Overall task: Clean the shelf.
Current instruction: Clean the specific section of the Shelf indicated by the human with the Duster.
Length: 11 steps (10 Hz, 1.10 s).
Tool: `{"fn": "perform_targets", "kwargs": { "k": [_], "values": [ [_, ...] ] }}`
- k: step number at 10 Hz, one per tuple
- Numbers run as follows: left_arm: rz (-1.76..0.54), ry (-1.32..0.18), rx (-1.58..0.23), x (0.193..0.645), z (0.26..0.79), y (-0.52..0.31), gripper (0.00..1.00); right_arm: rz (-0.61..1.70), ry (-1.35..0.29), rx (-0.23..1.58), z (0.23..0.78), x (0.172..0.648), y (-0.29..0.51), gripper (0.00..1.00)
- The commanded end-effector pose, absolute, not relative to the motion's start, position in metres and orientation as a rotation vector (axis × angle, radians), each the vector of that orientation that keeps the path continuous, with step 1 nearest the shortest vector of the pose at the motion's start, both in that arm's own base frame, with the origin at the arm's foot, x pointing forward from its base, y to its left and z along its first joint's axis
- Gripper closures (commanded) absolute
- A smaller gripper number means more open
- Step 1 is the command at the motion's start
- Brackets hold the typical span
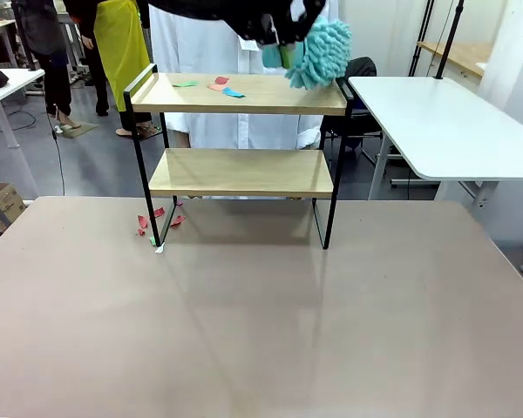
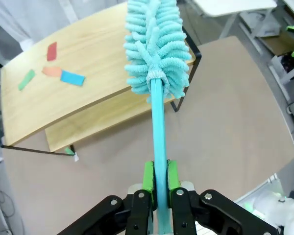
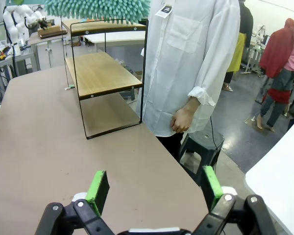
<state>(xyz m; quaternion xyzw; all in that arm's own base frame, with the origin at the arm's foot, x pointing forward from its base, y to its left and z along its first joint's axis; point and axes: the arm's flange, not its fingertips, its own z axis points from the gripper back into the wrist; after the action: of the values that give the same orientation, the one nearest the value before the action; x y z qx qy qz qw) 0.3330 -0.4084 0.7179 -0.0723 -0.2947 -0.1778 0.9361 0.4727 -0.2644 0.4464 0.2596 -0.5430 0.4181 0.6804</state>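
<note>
One broad worktop (image 1: 261,331) carries the shelf (image 1: 244,174) at its twelve o'clock side, long axis running nine to three. My left claw (image 2: 160,175) is clamped on the duster (image 1: 318,54), head at the top board's three o'clock end; paper scraps (image 1: 220,85) lie toward nine. My right claw (image 3: 154,188) gapes empty, well apart.

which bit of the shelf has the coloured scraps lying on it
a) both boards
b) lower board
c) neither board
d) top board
d, the coloured scraps on the shelf all lie on the top board, toward its left end in the front view, while the lower board looks bare.
</note>
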Motion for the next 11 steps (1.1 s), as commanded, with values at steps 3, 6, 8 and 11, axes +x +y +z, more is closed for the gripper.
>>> {"fn": "perform_targets", "kwargs": {
  "k": [3,6,8,11],
  "values": [
    [-0.251,-0.625,-0.097,0.336,0.696,-0.432,0.87,0.941,-1.221,0.577,0.449,0.474,-0.263,0.00],
    [-0.244,-0.599,-0.101,0.333,0.676,-0.440,0.87,0.941,-1.221,0.577,0.449,0.474,-0.263,0.00],
    [-0.263,-0.599,-0.106,0.336,0.682,-0.439,0.87,0.941,-1.221,0.577,0.449,0.474,-0.263,0.00],
    [-0.269,-0.587,-0.110,0.337,0.678,-0.443,0.87,0.941,-1.221,0.577,0.449,0.474,-0.263,0.00]
  ]
}}
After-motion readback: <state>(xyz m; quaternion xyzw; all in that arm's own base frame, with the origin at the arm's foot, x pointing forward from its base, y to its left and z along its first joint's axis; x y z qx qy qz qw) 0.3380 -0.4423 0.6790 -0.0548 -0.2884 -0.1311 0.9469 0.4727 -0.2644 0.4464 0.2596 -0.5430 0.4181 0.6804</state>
